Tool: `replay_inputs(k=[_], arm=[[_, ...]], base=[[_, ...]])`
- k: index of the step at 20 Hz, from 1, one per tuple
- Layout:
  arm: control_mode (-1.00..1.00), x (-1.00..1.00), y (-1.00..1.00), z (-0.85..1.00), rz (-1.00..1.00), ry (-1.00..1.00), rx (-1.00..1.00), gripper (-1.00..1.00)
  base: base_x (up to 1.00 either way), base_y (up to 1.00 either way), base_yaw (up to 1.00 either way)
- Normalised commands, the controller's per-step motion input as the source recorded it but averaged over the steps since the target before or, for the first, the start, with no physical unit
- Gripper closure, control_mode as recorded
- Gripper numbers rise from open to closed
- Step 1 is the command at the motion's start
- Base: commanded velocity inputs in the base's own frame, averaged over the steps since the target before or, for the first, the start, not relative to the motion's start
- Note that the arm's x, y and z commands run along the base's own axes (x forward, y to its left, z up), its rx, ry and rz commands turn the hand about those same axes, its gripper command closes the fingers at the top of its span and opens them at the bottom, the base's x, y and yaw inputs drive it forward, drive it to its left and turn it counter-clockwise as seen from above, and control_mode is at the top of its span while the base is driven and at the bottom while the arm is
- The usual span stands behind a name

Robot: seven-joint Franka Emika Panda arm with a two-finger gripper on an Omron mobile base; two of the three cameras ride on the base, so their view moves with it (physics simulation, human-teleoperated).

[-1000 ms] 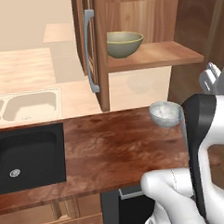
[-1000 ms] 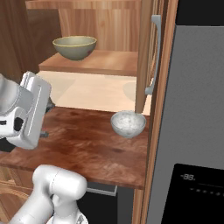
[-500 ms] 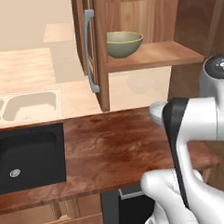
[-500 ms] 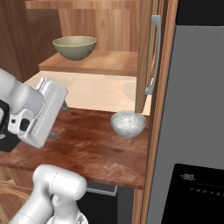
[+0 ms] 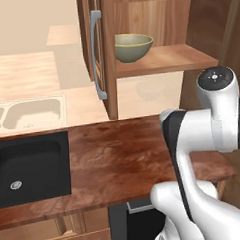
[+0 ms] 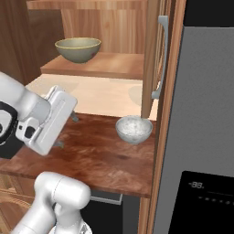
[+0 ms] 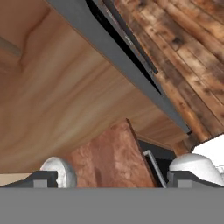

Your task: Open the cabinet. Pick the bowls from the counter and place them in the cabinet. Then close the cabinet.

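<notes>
From the left base view, the cabinet (image 5: 108, 53) stands open with the olive-yellow bowl (image 5: 133, 46) on its shelf, above the reddish-brown counter (image 5: 114, 157) with its black sink (image 5: 30, 169). From the right base view, the white-grey bowl (image 6: 133, 129) sits on the counter beside the grey fridge (image 6: 201, 114), well apart from the gripper (image 6: 64, 132). In the hand view its fingertips (image 7: 43, 178) stand wide apart, holding nothing.

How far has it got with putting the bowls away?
About halfway. The cabinet stands open and the olive bowl sits on its shelf. The white bowl waits on the counter, with the claw open and empty. After that, the doors need closing.
</notes>
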Motion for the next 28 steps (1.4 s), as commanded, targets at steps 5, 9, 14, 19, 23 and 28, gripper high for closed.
replay_inputs(k=[5,9,14,19,23,28], arm=[[-1.00,0.22,-0.11,-0.23,0.00,0.00,0.00,-1.00],[-1.00,0.33,-0.33,-0.37,0.00,0.01,0.01,-1.00],[-1.00,0.38,-0.23,-0.38,0.00,0.00,0.01,-1.00],[-1.00,0.39,-0.01,-0.39,0.01,0.00,0.00,-1.00],[-1.00,0.47,0.09,-0.24,0.05,0.00,0.02,-1.00],[-1.00,0.52,0.10,-0.21,0.01,0.00,0.00,-1.00]], base=[[0.00,0.00,0.00],[0.00,0.00,0.00],[0.00,0.00,0.00],[0.00,0.00,0.00],[0.00,0.00,0.00],[0.00,0.00,0.00]])
